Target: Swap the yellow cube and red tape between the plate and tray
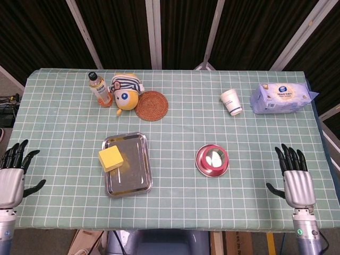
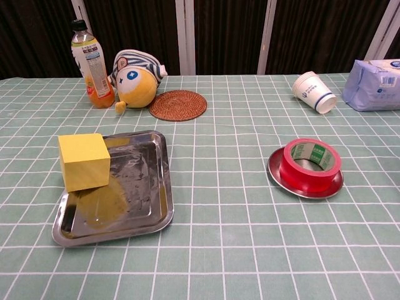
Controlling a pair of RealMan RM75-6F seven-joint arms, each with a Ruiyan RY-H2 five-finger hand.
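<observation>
The yellow cube [image 1: 110,158] [image 2: 84,161] sits at the left side of the metal tray [image 1: 136,170] [image 2: 145,199]. The red tape roll [image 1: 212,160] [image 2: 310,164] lies flat on the small round metal plate [image 1: 201,166] [image 2: 282,178]. My left hand [image 1: 11,175] hovers at the table's near left corner, fingers spread, holding nothing. My right hand [image 1: 295,178] is at the near right edge, fingers spread and empty, well right of the plate. Neither hand shows in the chest view.
At the back left stand an orange drink bottle [image 1: 99,90] [image 2: 89,63], a plush toy [image 1: 126,90] [image 2: 135,78] and a woven coaster [image 1: 151,105] [image 2: 178,104]. A paper cup [image 1: 231,102] [image 2: 314,91] lies tipped beside a tissue pack [image 1: 280,98] [image 2: 377,85] at the back right.
</observation>
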